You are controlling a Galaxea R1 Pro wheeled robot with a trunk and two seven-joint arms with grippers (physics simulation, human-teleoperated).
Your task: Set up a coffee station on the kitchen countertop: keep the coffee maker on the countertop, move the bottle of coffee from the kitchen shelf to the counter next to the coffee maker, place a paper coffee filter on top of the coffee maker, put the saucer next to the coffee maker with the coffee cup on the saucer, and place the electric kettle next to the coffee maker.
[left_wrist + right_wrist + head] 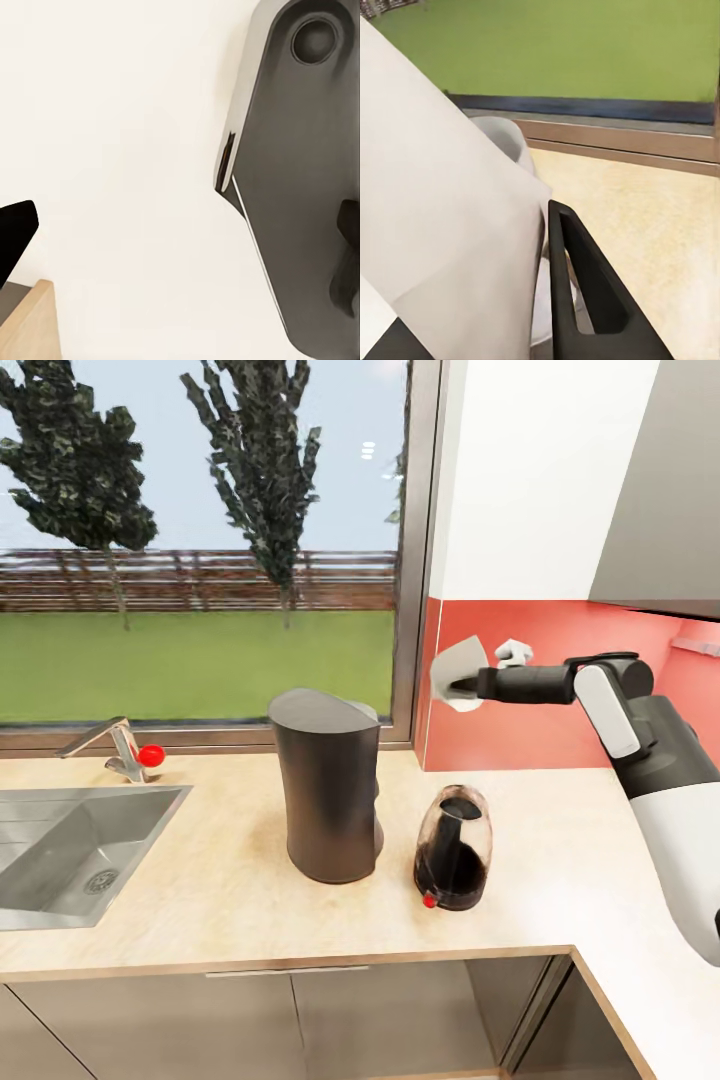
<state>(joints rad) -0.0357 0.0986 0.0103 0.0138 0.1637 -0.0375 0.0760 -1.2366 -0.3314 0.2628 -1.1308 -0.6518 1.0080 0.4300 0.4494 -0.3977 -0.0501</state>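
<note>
Head view: our right tool (462, 685) is pinching the paper filter (460, 660); we are aiming above the coffee maker (330, 800), keeping it level.

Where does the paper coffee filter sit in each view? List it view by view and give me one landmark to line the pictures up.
Head view: the paper coffee filter is held up at centre right by the right gripper, above the countertop, right of the coffee maker.
Left wrist view: not in it.
Right wrist view: the filter covers the near side, beside a dark finger.
Shared landmark: the lawn outside the window.
</note>
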